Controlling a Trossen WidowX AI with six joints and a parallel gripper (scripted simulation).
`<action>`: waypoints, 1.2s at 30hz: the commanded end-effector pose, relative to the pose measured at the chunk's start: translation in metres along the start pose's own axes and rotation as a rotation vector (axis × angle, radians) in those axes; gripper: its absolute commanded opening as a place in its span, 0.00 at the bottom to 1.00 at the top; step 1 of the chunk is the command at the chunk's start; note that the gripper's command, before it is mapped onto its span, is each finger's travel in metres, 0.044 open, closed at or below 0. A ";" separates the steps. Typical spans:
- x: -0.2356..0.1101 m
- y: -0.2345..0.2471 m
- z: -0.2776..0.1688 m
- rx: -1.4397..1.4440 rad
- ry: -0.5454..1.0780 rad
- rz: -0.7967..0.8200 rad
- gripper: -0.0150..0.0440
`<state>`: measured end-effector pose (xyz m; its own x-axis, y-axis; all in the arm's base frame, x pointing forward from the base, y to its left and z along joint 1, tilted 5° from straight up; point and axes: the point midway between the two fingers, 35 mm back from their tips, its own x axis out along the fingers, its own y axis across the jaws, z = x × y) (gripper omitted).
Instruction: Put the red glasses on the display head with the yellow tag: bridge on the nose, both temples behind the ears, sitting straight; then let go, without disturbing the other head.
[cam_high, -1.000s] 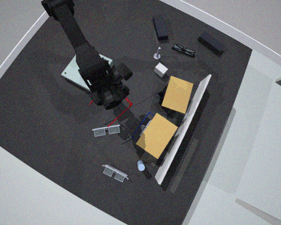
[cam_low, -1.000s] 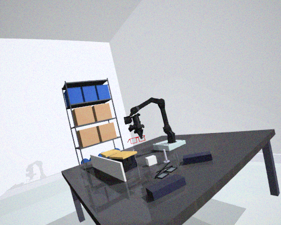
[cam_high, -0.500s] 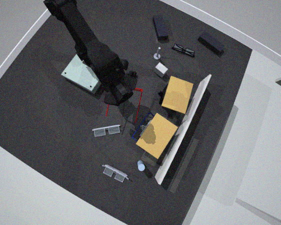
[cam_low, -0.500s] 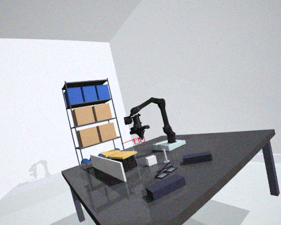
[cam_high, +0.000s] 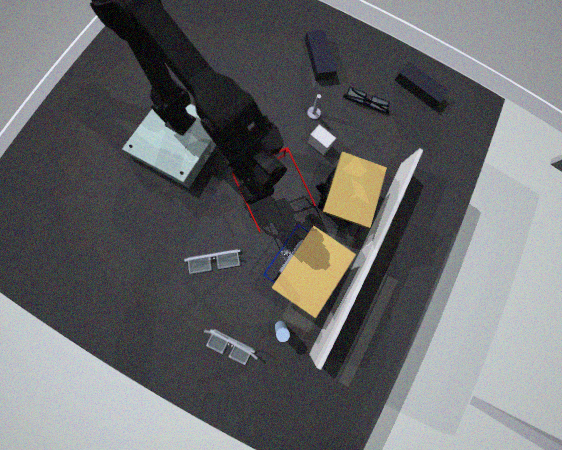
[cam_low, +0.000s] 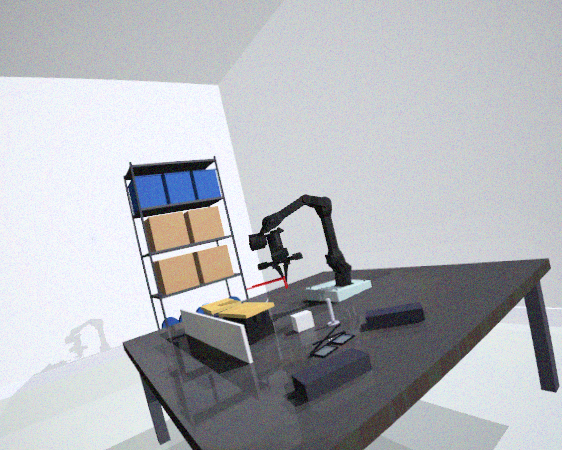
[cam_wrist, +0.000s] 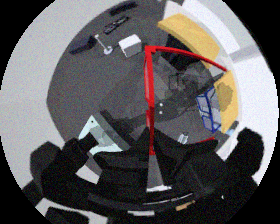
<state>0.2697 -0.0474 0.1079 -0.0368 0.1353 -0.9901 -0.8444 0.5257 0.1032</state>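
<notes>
My gripper (cam_high: 261, 186) (cam_low: 284, 272) (cam_wrist: 149, 128) is shut on the front bar of the red glasses (cam_high: 300, 177) (cam_low: 265, 284) (cam_wrist: 148, 85) and holds them in the air. The temples are open and point toward two yellow-topped display blocks (cam_high: 355, 187) (cam_high: 312, 275). The glasses hang just in front of the gap between the blocks, nearer the far one. A blue glasses frame (cam_high: 280, 257) (cam_wrist: 209, 111) sits at the front of the near block. The heads are dark and hard to make out. I cannot tell which one carries the yellow tag.
A white back panel (cam_high: 370, 255) stands behind the blocks. A white cube (cam_high: 322, 137), a small stand (cam_high: 314, 110), black glasses (cam_high: 367, 100) and two dark cases (cam_high: 322, 52) (cam_high: 422, 86) lie beyond. Two pale glasses (cam_high: 212, 260) (cam_high: 231, 346) and a light blue cylinder (cam_high: 282, 331) lie nearer.
</notes>
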 end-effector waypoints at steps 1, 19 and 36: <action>0.003 0.002 0.005 -0.178 0.027 -0.004 0.25; 0.014 0.008 0.019 -0.787 0.125 -0.015 0.25; 0.028 0.006 0.019 -0.797 0.094 -0.002 0.25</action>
<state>0.2755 -0.0248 0.0868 -0.0431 0.0327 -0.9985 -0.9714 -0.2349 0.0342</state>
